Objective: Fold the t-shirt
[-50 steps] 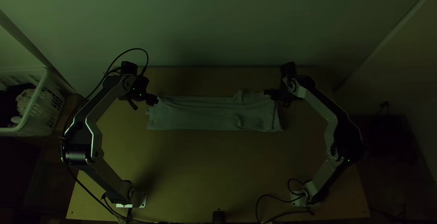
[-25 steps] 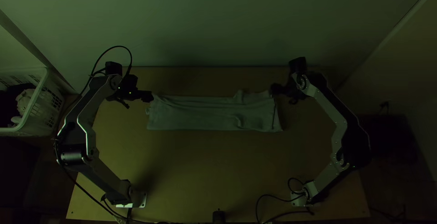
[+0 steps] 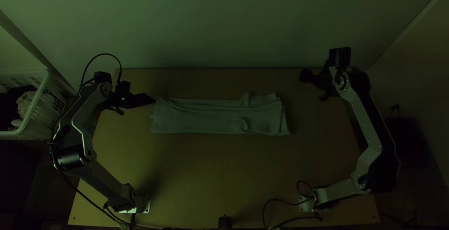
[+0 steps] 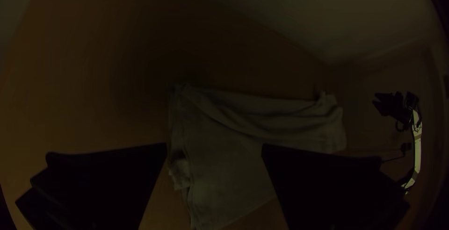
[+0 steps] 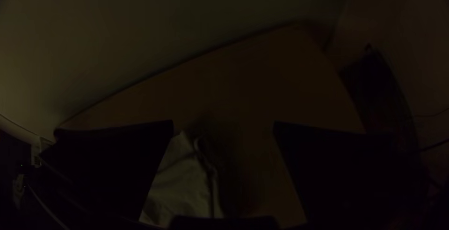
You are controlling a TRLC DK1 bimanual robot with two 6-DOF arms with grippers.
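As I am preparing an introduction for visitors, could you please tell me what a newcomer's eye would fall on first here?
Probably the pale t-shirt, folded into a long strip across the wooden table. Next come the two arms flanking it, the left gripper open near the strip's left end and the right gripper open beyond its right end. A white plastic basket stands at the top view's left edge.

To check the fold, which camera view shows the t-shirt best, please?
The top view: the whole folded t-shirt shows. The left wrist view foreshortens it, partly hidden; the right wrist view shows part of one end.
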